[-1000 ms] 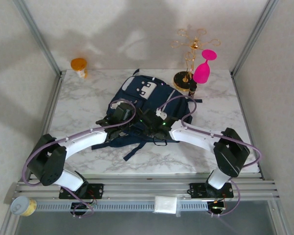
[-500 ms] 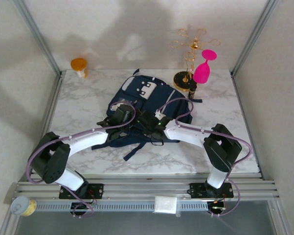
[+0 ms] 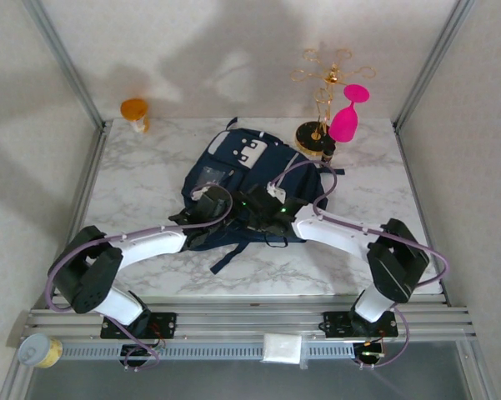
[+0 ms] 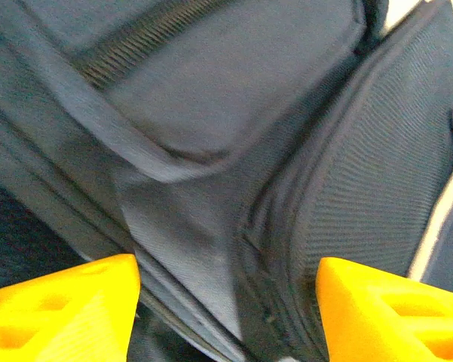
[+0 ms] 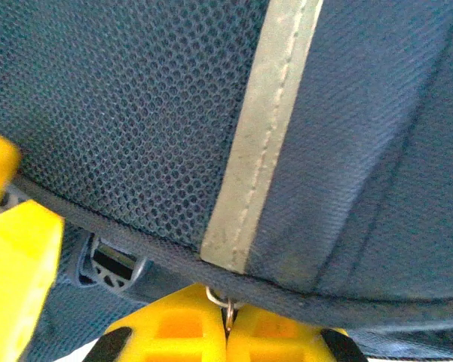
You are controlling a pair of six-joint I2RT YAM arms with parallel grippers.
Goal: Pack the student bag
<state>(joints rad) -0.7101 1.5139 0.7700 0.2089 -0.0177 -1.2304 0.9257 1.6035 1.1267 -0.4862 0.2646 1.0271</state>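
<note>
While the marble tabletop (image 3: 133, 183) carries it at the middle, the student bag (image 3: 233, 158) lies flat. The left jaws stand wide over the bag's near left side, and the right jaws are closed on a small metal ring (image 5: 224, 302) at the bag's edge.

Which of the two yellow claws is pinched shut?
The right gripper: its yellow fingers are pressed together on a small metal ring at the student bag's edge. The left gripper's fingers stand wide apart over the fabric.
</note>
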